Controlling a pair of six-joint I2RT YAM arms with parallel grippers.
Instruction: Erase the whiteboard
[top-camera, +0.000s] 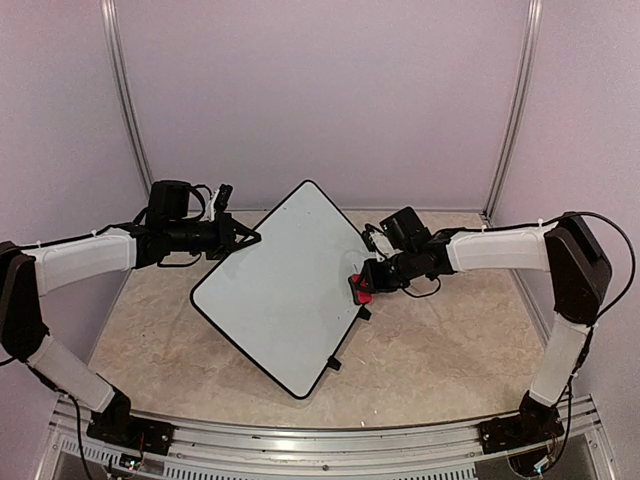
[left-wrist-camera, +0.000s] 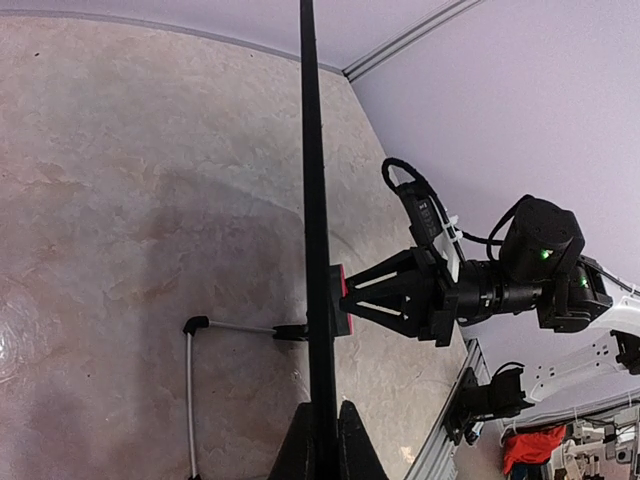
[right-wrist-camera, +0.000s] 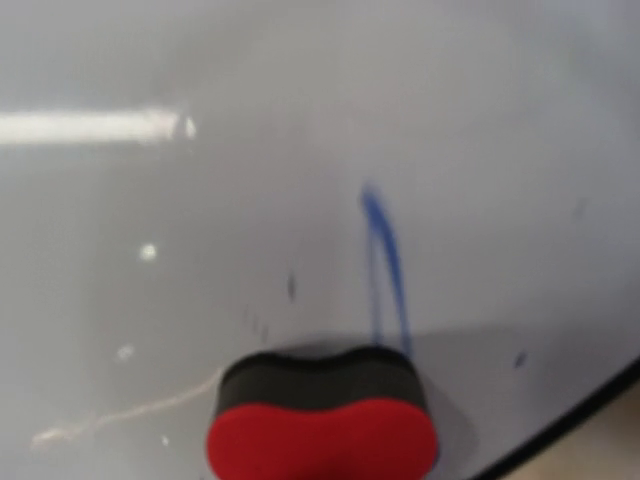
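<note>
Right wrist: whiteboard (right-wrist-camera: 300, 120) bears illegible streak (right-wrist-camera: 385, 260) above eraser (right-wrist-camera: 320, 425).

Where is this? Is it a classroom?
Probably a robot test booth, not a classroom: plain purple walls close in one tabletop, and a left arm and right arm stand bolted to a metal rail.

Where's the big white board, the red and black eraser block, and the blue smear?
large white whiteboard with black rim (top-camera: 285, 290): top view, bare middle of its white face.
red and black eraser block (right-wrist-camera: 322, 440): right wrist view, its red part.
blue marker smear (right-wrist-camera: 387, 262): right wrist view, middle of the streak.
</note>
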